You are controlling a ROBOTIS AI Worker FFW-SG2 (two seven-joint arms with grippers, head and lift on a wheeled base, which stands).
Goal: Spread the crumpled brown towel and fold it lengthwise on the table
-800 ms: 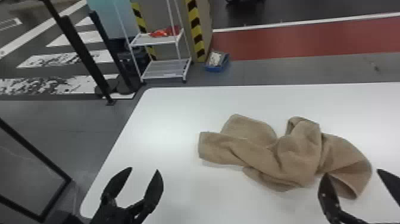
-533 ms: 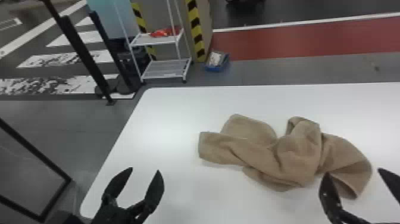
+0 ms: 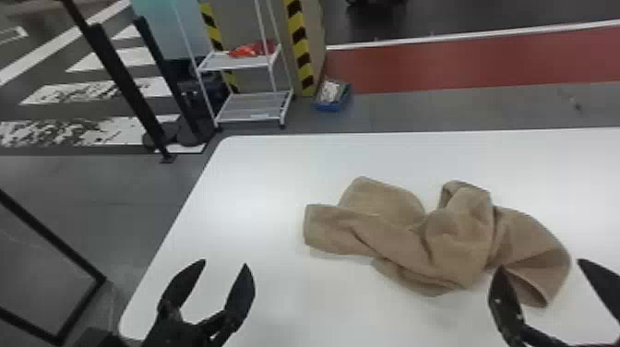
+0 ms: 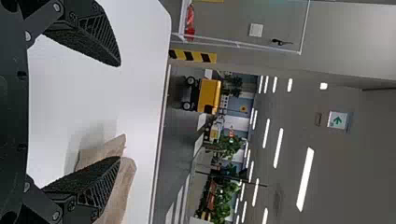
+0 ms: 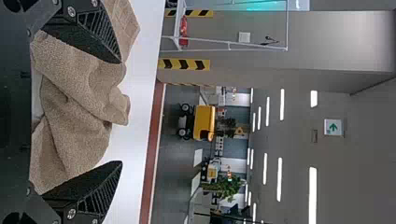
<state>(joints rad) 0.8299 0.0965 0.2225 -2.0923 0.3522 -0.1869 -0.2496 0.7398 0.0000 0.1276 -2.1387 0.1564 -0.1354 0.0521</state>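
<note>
Spreading seems step in hand: brown towel (image 3: 456, 235) lies bunched on white table (image 3: 258, 184), at three o'clock from left claw (image 3: 225, 263), ten o'clock from right claw (image 3: 541, 264) in head view. Both claws wide open, holding nothing. Next, claws should pinch towel ends, pull toward nine and three o'clock. Hidden corners could make pinch grab two layers. Fold comes after.
</note>
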